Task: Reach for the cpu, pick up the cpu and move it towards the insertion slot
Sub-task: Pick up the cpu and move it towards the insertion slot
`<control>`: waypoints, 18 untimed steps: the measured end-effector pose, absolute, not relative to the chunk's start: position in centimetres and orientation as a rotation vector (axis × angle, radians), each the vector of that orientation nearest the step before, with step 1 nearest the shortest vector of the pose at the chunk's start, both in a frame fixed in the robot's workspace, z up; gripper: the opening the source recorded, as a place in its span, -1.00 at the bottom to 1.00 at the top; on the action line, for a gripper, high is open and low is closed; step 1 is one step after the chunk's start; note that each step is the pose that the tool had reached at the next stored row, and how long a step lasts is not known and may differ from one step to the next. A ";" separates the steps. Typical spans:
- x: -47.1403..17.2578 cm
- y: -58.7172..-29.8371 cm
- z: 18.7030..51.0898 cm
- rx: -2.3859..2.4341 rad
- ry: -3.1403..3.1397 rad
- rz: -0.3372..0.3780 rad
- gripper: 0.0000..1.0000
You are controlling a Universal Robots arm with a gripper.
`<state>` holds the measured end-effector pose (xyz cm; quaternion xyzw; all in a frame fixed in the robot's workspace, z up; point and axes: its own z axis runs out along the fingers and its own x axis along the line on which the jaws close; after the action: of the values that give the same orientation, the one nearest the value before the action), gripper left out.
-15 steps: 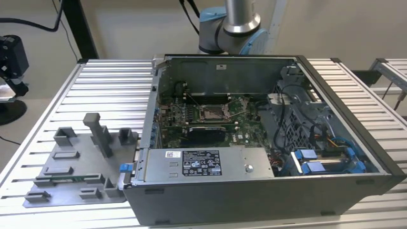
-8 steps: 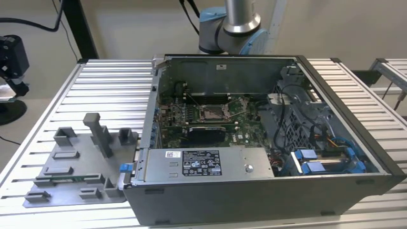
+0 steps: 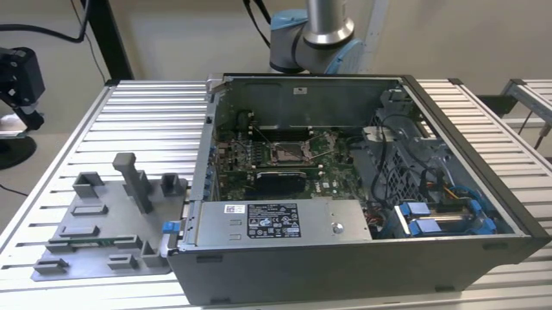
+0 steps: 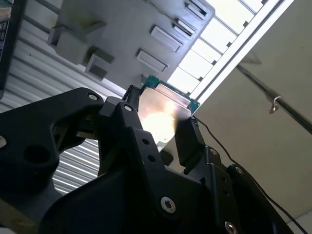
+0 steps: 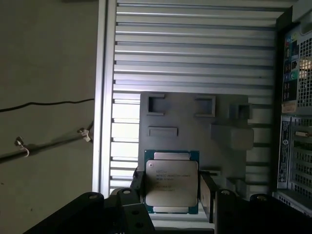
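The cpu [image 5: 171, 183], a thin square chip with a pale metal top and green edge, sits between my gripper's [image 5: 171, 189] two black fingers [image 5: 138, 187]. The gripper is shut on its two opposite sides. In the second wrist view the cpu [image 4: 163, 114] glints with reflected light between the same fingers [image 4: 190, 141] of the gripper [image 4: 158, 129]. It hangs well above the grey fixture plate [image 5: 195, 129], apart from it. The insertion slot [image 3: 289, 153], a shiny square frame with a dark centre, lies on the green motherboard inside the open computer case.
The open computer case [image 3: 362, 258] stands on the slatted metal table [image 3: 155, 110], with the grey fixture plate [image 3: 95, 226] and its upright blocks beside it on the exterior view's left. The arm's joint [image 3: 312, 39] rises behind the case. A black stand [image 3: 22, 77] is at far left.
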<state>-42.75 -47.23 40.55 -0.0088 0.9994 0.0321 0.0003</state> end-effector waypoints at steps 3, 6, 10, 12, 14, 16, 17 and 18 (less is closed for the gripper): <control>-42.3 -47.2 40.5 -0.028 3.139 0.101 -1.00; -41.9 -47.2 40.5 -0.028 3.139 0.101 -1.00; -41.2 -47.2 40.5 -0.028 3.139 0.101 -1.00; -40.9 -47.2 40.5 -0.028 3.139 0.101 -1.00; -40.6 -47.2 40.5 -0.028 3.139 0.101 -1.00; -40.3 -47.2 40.5 -0.028 3.139 0.101 -1.00; -40.2 -47.2 40.5 -0.028 3.139 0.101 -1.00; -40.1 -47.2 40.5 -0.028 3.139 0.101 -1.00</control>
<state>-40.10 -47.22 40.54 -0.0088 0.9994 0.0321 0.0003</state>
